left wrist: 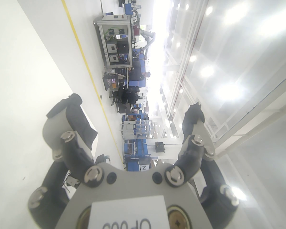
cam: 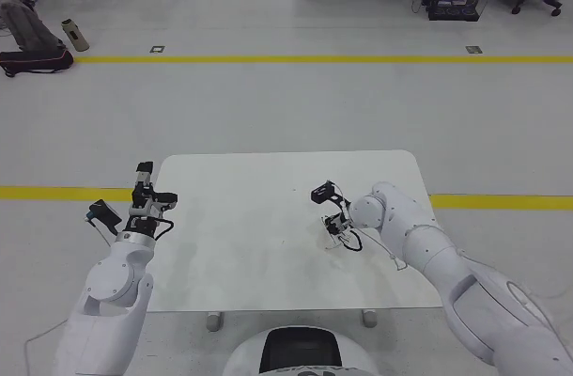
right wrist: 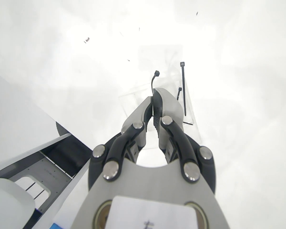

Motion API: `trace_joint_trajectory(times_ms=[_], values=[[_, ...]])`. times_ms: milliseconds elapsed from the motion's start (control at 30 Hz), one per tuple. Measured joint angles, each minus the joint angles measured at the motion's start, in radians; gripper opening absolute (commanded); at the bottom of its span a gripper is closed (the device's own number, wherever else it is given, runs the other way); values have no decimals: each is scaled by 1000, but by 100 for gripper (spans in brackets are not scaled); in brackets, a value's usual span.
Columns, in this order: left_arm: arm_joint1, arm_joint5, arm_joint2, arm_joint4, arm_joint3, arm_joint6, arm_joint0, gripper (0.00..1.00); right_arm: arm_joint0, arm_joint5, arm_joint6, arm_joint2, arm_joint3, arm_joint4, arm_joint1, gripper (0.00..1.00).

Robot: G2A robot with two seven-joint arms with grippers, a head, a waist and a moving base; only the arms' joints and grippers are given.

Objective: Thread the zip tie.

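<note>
The right gripper (right wrist: 153, 98) is clamped tight on a black zip tie (right wrist: 154, 82), its pads pinching the strap so that a short curved stretch and the square head stick out past the fingertips. The rest of the strap is hidden between the pads, so I can't tell how much hangs below. Holding it by the strap with the head free looks to me like a way of leaving the head's slot clear for the tail to be fed through. Just under that gripper a clear plastic tray (right wrist: 193, 120) sits on the white table (cam: 268, 235), towards the table's right side. Two more black ties (right wrist: 183, 89) lie in it, one long and straight, the other partly hidden behind a finger. The held tie is still down at the tray, among the others. Well apart, over the table's left edge, the left gripper (left wrist: 132, 106) has its fingers spread wide with nothing between them, pointed out across the room. I'd guess it is there to take the tie's other end.
</note>
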Motion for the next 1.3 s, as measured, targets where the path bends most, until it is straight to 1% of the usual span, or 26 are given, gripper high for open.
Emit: trace_joint_trajectory(times_ms=[100,200,333,433,533,633,833,900,1167,1233,1300], values=[[0,0,0,0,0,0,0,100,-24,0,5,42,-76,22,37,0],[0,0,0,0,0,0,0,100,-62,0,13,95,-171,58,79,0],[0,0,0,0,0,0,0,100,-128,0,32,172,-308,114,139,0],[0,0,0,0,0,0,0,100,-173,0,46,217,-391,162,175,0],[0,0,0,0,0,0,0,100,-205,0,60,248,-452,221,204,0],[0,0,0,0,0,0,0,100,-224,0,68,265,-496,288,227,0],[0,0,0,0,0,0,0,100,-239,0,83,275,-561,422,264,0],[0,0,0,0,0,0,0,100,-240,0,88,274,-576,452,272,0],[0,0,0,0,0,0,0,100,-246,0,81,275,-578,462,272,0],[0,0,0,0,0,0,0,100,-260,0,59,280,-579,490,272,0],[0,0,0,0,0,0,0,100,-271,0,51,295,-582,545,273,0]])
